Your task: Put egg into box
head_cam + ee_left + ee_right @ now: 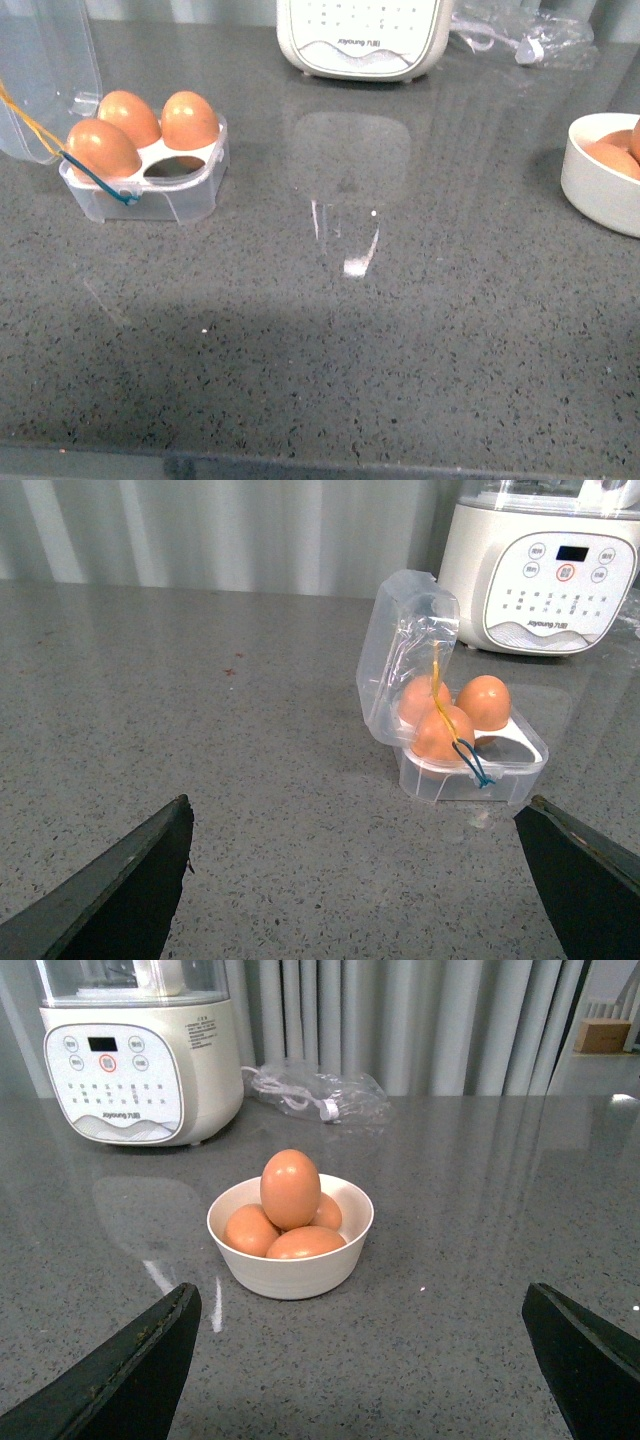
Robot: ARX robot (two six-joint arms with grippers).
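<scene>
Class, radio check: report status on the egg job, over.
Left gripper open, empty; right gripper open, empty. Box lid up, one cell free. Egg atop the bowl; nothing blocking.

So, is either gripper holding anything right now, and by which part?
Nothing is held. The left gripper and the right gripper are both open and empty.

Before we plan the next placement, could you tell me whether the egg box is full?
Not full: the box holds three eggs, one cell is empty, and its lid stands open.
</scene>
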